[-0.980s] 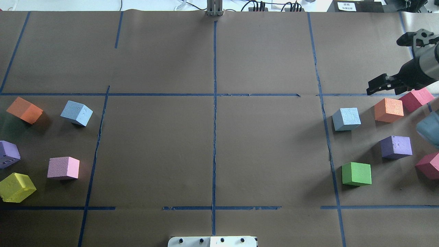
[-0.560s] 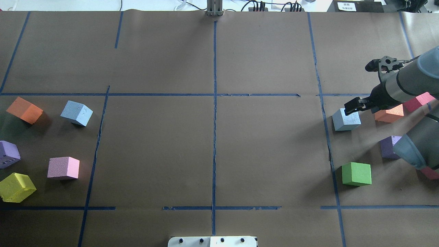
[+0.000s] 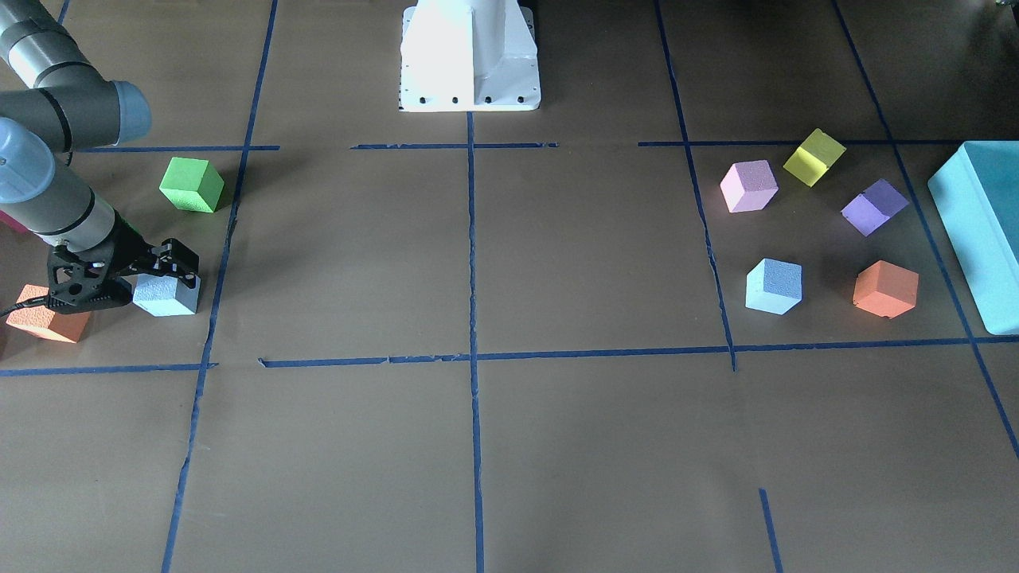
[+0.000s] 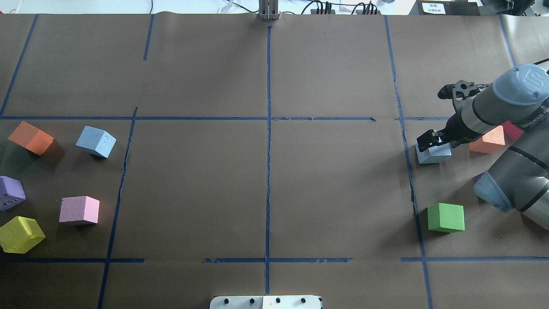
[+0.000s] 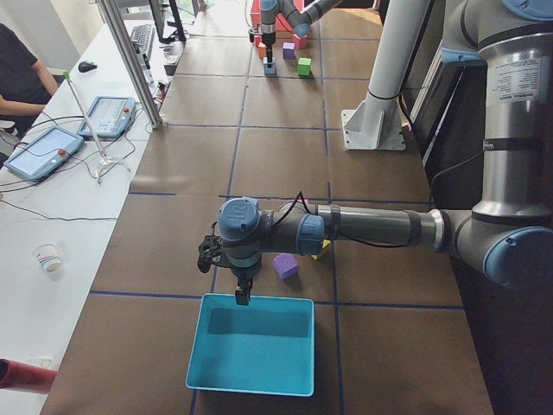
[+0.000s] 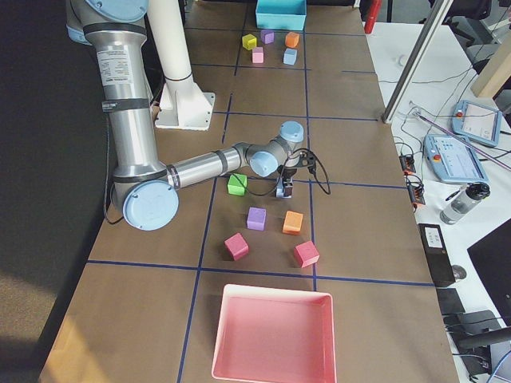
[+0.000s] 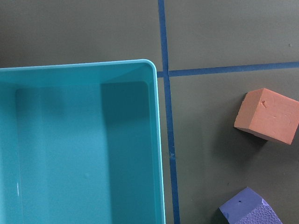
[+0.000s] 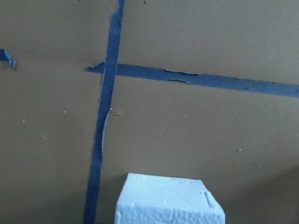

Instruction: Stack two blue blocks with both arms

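Right gripper (image 3: 181, 269) hovering over pale sky-blue foam cube (image 3: 163, 297), fingers looking apart, not squeezing yet. Second blue foam cube (image 3: 774, 286) sitting well apart, robot's left side. Left gripper (image 5: 243, 296) hanging over teal plastic box (image 5: 252, 346), can't tell spread or closed. Guessing foam's light, squishy, grippy: pinching opposite flat faces gently

The right arm (image 4: 510, 101) comes in low from the robot's right side. Its upper link is upright, its forearm runs out nearly level, and its last joints are bent over so that the right gripper (image 4: 430, 140) points down and sits very low with its jaws apart. The left arm (image 5: 380, 227) stretches out level toward its own side. The left gripper (image 5: 243, 296) hangs straight down from it, and whether its jaws are apart or closed cannot be told.
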`<control>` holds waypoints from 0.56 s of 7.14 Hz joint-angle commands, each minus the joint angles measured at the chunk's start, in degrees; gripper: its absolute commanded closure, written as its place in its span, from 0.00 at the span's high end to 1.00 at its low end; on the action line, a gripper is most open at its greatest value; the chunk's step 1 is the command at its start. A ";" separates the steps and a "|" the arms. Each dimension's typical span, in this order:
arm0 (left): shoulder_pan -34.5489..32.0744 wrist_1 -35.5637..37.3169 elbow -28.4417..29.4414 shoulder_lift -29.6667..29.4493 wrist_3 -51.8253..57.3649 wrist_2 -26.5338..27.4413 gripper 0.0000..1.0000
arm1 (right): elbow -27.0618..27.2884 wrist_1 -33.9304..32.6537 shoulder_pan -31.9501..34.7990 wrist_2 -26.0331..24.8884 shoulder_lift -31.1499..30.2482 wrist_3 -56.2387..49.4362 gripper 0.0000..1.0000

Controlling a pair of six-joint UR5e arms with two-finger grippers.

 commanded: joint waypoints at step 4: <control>0.00 0.09 -0.96 0.09 -0.09 0.09 1.00 | 4.45 -3.29 0.92 0.78 1.50 0.49 0.00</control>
